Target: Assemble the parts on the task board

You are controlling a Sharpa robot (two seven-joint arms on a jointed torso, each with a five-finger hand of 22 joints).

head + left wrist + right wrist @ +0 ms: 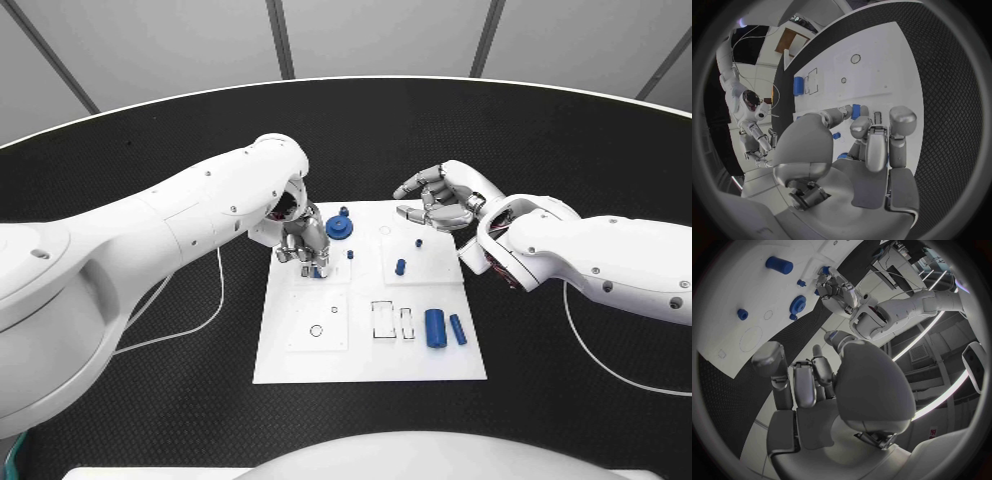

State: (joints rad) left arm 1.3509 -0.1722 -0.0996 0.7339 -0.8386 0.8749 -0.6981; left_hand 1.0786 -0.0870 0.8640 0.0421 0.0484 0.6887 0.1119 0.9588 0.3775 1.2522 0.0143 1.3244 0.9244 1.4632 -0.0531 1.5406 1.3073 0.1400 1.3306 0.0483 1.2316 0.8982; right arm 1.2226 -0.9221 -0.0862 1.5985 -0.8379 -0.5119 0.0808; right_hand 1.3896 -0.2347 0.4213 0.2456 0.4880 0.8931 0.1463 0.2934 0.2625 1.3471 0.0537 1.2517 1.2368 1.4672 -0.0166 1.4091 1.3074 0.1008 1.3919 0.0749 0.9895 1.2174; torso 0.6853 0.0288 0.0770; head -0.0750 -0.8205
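Note:
The white task board (pixel 369 350) lies mid-table. My left hand (pixel 302 243) hangs fingers-down over its far left part and pinches a small blue part (pixel 856 111) between thumb and a finger, well above the board. A blue gear (pixel 339 226) stands right beside that hand. Short blue pegs (pixel 400 266) stand further right. Two blue cylinders (pixel 436 328) lie at the near right of the board. My right hand (pixel 444 197) hovers over the far right corner, fingers curled in, holding nothing. The right wrist view shows the gear (pixel 799 303) and a cylinder (pixel 779 265).
Rectangular slots (pixel 384 320) and round holes (pixel 316 330) mark the board's near half. A white cable (pixel 202 310) runs over the black table on the left and another (pixel 584 350) on the right. The table's curved far edge (pixel 346 82) lies well behind the board.

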